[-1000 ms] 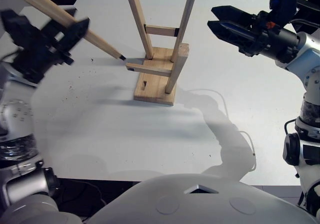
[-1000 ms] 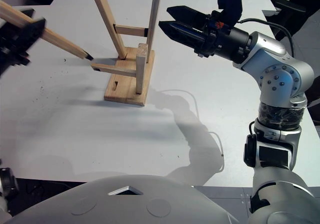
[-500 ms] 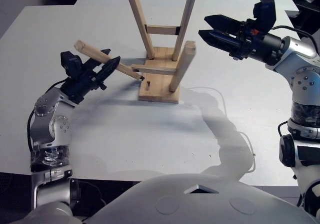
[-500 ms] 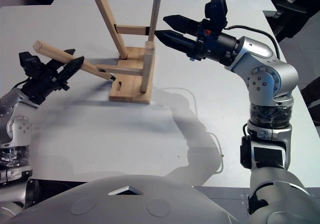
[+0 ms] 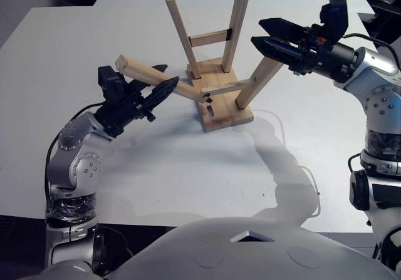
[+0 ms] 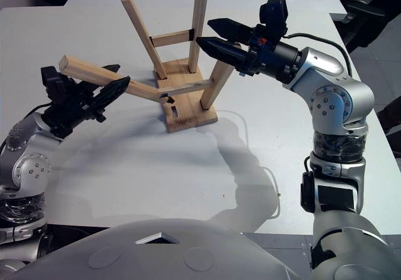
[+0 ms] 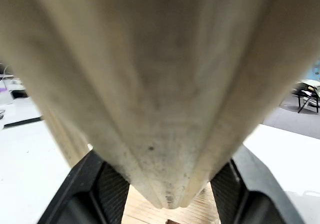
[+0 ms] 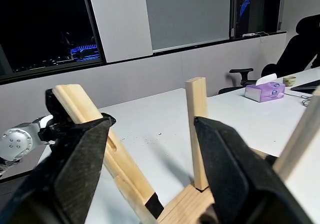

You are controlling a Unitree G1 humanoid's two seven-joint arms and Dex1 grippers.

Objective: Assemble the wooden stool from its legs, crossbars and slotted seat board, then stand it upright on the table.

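- Stool [image 5: 219, 73], left eye view: it sits upside down on the white table [image 5: 75, 36], its seat board [image 5: 229, 108] on the tabletop. We see the left rear leg [image 5: 180, 36] and right rear leg [image 5: 238, 23] rising from the board's far side, joined by an upper crossbar [image 5: 210, 39]. A third leg [image 5: 254, 87] leans at the board's right side. A lower crossbar [image 5: 216, 88] runs from it toward the left.
- Same view: the left gripper [image 5: 170, 75] is clamped around a loose leg [image 5: 188, 90]. That leg slants down to the right, with its dark tip at the board's near-left corner, beside the lower crossbar's free end. We cannot tell whether the tip is seated.
- Same view: the right gripper [image 5: 257, 32] has its fingers spread apart and holds nothing. It hovers over the top of the third leg.
- Right eye view: we see a slot [image 6: 177, 110] cut in the board, just beside the loose leg's tip. The right gripper's lower finger lies just over the third leg's top end. We cannot tell whether they touch.
- Left wrist view: the loose leg runs away from the camera, with the left gripper's fingers [image 7: 107, 191] pressed against both of its sides.
- Right wrist view: the right gripper's fingers [image 8: 82, 164] stand wide apart with nothing between them. Beyond the gap we see an upright stool leg [image 8: 196, 134] and the loose leg slanting down, black tip at the board. A tissue box [image 8: 270, 91] sits farther back on the table.
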